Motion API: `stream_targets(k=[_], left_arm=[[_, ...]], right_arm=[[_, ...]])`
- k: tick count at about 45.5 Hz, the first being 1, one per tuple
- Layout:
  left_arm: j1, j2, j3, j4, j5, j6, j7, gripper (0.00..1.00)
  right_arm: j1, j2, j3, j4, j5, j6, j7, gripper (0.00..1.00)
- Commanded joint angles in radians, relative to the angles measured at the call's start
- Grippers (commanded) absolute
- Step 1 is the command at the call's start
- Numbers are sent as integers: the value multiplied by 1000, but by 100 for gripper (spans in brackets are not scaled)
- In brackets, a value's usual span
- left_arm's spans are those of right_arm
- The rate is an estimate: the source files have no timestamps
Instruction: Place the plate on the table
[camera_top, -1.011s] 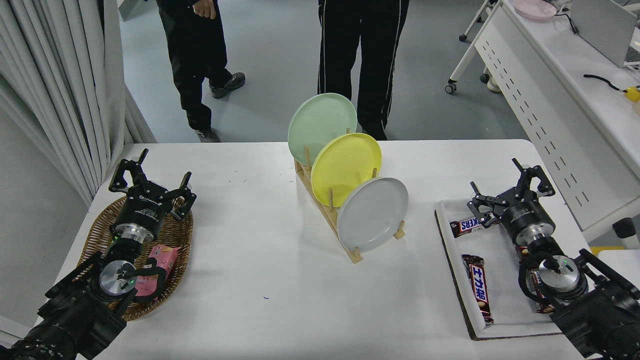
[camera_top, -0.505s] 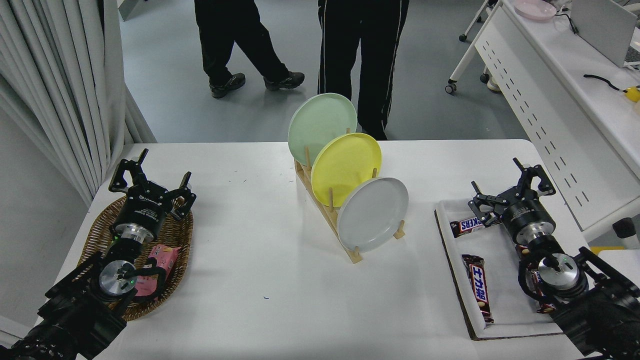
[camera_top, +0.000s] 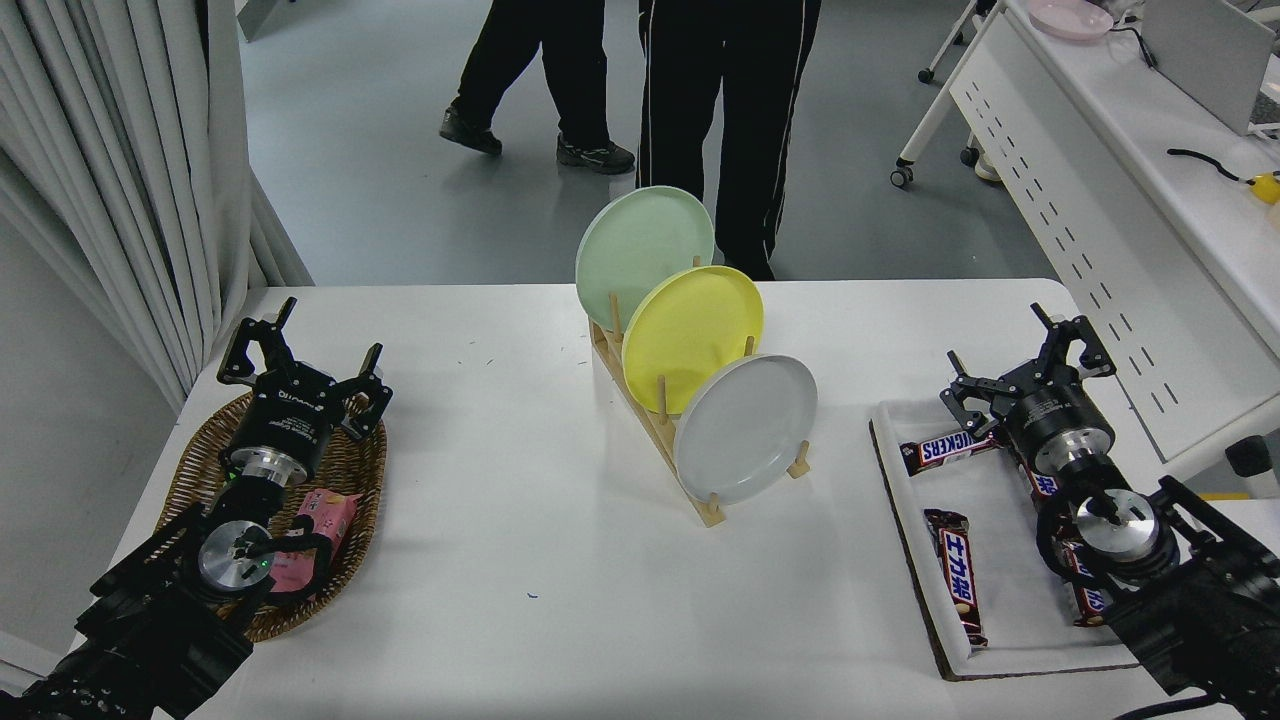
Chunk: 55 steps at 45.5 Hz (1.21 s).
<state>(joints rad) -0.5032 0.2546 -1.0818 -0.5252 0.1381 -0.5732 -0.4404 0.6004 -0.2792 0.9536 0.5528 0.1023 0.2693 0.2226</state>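
The grey plate (camera_top: 745, 430) stood on edge in the nearest slot of the wooden rack (camera_top: 660, 420), leaning against its pegs, in front of the yellow plate (camera_top: 692, 325) and the pale green plate (camera_top: 644, 252); it had not moved over the preceding second. The rack stood near the middle of the white tabletop (camera_top: 520, 440), with bare surface on both sides of it. The right hand (camera_top: 1030, 362), fingers spread open and holding nothing, hung above the far end of the white tray (camera_top: 1010, 640) of chocolate bars (camera_top: 953, 585), well apart from the plate. Compared with a second earlier, it had shifted slightly upward and away from the camera, uncovering more of the bar (camera_top: 940, 452) beneath it. This suggests the reach was only beginning: the plate was not yet grasped, and the whole task remained to be done. The left hand (camera_top: 300, 352), likewise open and empty, was parked over the wicker basket (camera_top: 365, 470) at the lower left. Beyond the tabletop's far edge, one person (camera_top: 545, 70) had walked rightward to beside a standing person (camera_top: 725, 110).
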Motion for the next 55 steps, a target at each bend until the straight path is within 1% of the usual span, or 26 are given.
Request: stream_targets(k=[1, 7, 15, 37, 45, 55], left_arm=[[0, 0, 0, 1, 0, 1, 0, 100], [0, 0, 0, 1, 0, 1, 0, 100], [0, 0, 0, -1, 0, 1, 2, 100], [0, 0, 0, 1, 0, 1, 0, 100], [0, 0, -1, 1, 0, 0, 0, 100], [0, 0, 0, -1, 0, 1, 0, 100]], right_arm=[[4, -14, -21, 25, 0, -38, 0, 99], [-4, -52, -58, 84, 7, -67, 1, 99], [-10, -70, -73, 136, 8, -87, 3, 99], [7, -110, -191, 176, 13, -104, 3, 99], [21, -112, -170, 179, 16, -170, 1, 99], [33, -120, -190, 193, 20, -180, 0, 99]])
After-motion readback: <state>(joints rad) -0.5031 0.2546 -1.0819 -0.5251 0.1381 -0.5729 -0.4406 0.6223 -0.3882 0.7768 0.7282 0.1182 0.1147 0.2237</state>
